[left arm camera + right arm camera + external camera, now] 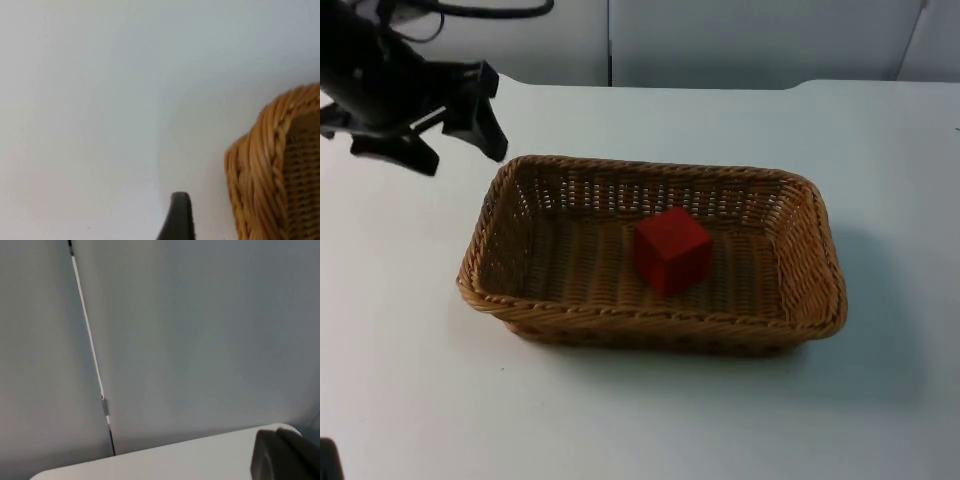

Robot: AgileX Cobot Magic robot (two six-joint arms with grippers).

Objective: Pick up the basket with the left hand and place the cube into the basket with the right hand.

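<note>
One basket [800,260]: rectangular, woven of tan wicker, with a braided rim, open weave along the upper walls and a tighter weave on the floor. It sits flat on the white table [620,420], well forward of the grey wall [750,40].

One cube [672,250]: plain red, matte, sharp-edged, turned so that a corner faces forward. It rests on the basket's floor, near the middle, touching no wall.

Left gripper [488,128]: black, hanging just beyond the basket's far left corner, apart from the rim and holding nothing. Its fingers point toward the basket; whether they stand apart or together cannot be told. In the left wrist view one black fingertip [177,217] shows over bare table [90,125], just beside a rounded corner of the basket [260,170], not touching it.

Right gripper [285,455]: a blurred dark fingertip before the wall [200,340] and the table's far edge [165,460], away from the basket. Its state cannot be told.
</note>
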